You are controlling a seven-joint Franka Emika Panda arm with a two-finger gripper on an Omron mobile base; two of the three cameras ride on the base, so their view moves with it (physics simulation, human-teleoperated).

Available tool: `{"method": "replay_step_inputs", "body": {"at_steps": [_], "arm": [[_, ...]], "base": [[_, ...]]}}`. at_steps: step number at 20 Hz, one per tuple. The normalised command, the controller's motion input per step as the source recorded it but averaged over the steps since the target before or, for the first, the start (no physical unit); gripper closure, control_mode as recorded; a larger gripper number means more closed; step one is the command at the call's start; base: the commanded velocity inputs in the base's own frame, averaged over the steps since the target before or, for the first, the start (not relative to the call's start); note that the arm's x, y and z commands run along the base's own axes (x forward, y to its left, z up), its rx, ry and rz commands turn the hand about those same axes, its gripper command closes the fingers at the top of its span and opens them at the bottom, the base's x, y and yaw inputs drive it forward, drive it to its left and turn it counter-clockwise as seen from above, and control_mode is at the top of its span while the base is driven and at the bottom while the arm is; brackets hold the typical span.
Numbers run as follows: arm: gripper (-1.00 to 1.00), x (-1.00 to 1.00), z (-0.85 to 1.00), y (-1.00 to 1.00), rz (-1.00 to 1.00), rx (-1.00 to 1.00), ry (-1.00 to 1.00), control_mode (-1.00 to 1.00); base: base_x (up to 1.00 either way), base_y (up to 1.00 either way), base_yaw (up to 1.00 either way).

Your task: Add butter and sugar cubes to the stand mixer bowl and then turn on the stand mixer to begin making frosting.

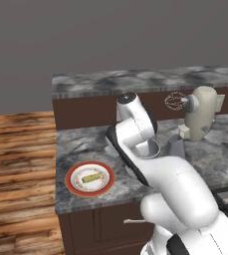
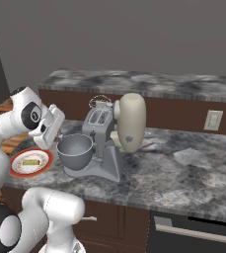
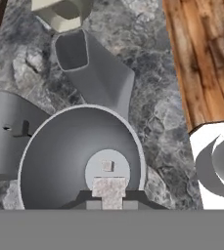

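The grey metal stand mixer bowl (image 3: 69,156) lies open right below my gripper (image 3: 109,201), which is shut on a pale sugar cube (image 3: 108,187) over the bowl's middle. A smaller pale square (image 3: 107,166) shows on the bowl's floor. In the right base view my white hand (image 2: 49,126) hangs by the left rim of the bowl (image 2: 75,149). The stand mixer (image 2: 131,123) has its cream head tilted up, whisk (image 1: 174,101) in the air. The butter (image 1: 90,178) lies on the red-rimmed plate (image 1: 74,174).
A silver two-slot toaster (image 2: 98,120) stands just behind the bowl. The grey marble counter (image 2: 193,168) runs on to the right, with a raised back ledge (image 1: 135,79). Wooden floor (image 1: 16,164) lies beyond the counter's left end.
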Motion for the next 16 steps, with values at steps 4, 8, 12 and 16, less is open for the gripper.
{"method": "replay_step_inputs", "body": {"at_steps": [4, 8, 12, 16], "arm": [[1.0, 0.61, -0.34, -0.06, 0.0, 0.0, 0.02, -1.0], [1.0, 0.44, -0.53, -0.03, 0.0, 0.0, 0.01, -1.0], [1.0, 0.43, -0.66, -0.1, 0.0, 0.0, 0.05, -1.0], [1.0, 0.38, -0.56, -0.18, 0.0, 0.0, 0.05, -1.0]], "base": [[0.0, 0.0, 0.0], [0.0, 0.0, 0.0], [0.0, 0.0, 0.0], [0.0, 0.0, 0.0]]}}
